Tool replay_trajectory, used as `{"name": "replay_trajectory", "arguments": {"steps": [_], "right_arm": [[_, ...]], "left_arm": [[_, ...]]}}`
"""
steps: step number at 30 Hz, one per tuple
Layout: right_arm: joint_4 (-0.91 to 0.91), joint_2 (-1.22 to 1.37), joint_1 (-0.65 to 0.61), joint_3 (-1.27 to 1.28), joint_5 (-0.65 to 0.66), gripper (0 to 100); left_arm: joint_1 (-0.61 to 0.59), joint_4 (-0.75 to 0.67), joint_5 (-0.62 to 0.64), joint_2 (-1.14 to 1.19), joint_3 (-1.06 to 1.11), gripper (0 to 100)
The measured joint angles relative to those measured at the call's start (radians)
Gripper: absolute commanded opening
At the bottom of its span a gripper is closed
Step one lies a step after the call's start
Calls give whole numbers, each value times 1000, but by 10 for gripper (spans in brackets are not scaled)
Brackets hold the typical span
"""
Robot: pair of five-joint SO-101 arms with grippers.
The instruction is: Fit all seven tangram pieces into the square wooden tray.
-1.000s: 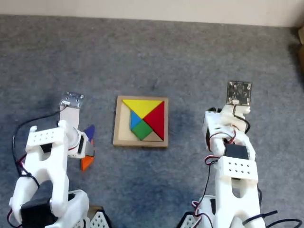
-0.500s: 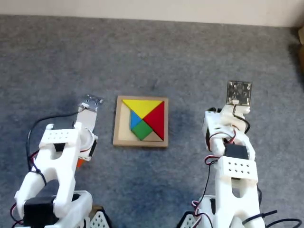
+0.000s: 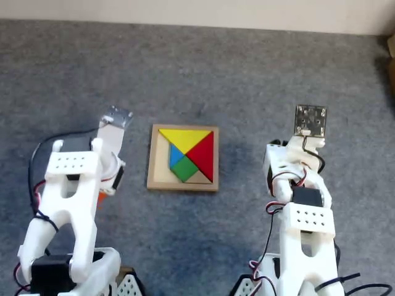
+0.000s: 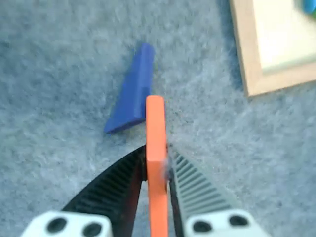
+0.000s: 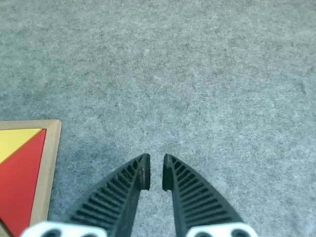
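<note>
My left gripper (image 4: pixel 157 165) pinches the orange piece (image 4: pixel 155 128) on edge across its flat faces, over the carpet (image 4: pixel 54 59). I judge it light, stiff and smooth, so a firm hold low on the faces should stop it slipping. Just beyond it lies the blue piece (image 4: pixel 131 91). Farther off is the wooden tray (image 4: pixel 242 54), partly filled. My right gripper (image 5: pixel 156 175) hangs empty beside the tray, jaws almost together.

The left arm (image 3: pixel 69 185) stands at the table's (image 3: pixel 247 74) near left, the left gripper (image 4: pixel 157 153) clamped on an orange piece (image 4: pixel 155 123) held on edge. The right arm (image 3: pixel 302 206) stands at the near right, the right gripper (image 5: pixel 155 170) with its jaws drawn together.
</note>
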Motion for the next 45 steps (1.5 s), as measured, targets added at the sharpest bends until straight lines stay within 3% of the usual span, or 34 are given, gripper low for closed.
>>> {"name": "replay_trajectory", "arguments": {"steps": [17, 23, 32, 38, 45], "right_arm": [[0, 0, 0, 0, 0, 56], [0, 0, 0, 0, 0, 56], [0, 0, 0, 0, 0, 56], [0, 0, 0, 0, 0, 56], [0, 0, 0, 0, 0, 56]], "left_arm": [[238, 43, 74, 0, -189, 5], [307, -78, 175, 17, -193, 5], [362, -129, 295, 356, -400, 5], [361, -95, 310, 594, -603, 5], [361, -20, 310, 763, -741, 155]]}}
